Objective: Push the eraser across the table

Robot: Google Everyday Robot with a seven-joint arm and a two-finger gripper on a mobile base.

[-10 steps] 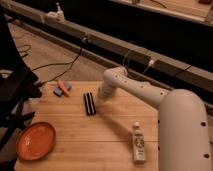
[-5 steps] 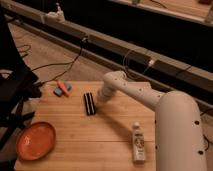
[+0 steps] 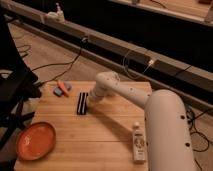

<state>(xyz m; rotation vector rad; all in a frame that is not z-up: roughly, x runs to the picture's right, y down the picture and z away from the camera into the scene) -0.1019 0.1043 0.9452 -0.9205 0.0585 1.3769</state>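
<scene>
Eraser point(image 3: 82, 103) now sits slightly further left on the surface point(image 3: 107, 135), tool point(image 3: 90, 100) seemingly pressed against its right edge; tool spread or closed, cannot tell

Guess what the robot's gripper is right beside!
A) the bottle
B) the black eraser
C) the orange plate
B: the gripper is right beside the eraser on the table, while the plate and the bottle lie far from it near the front edge.
</scene>
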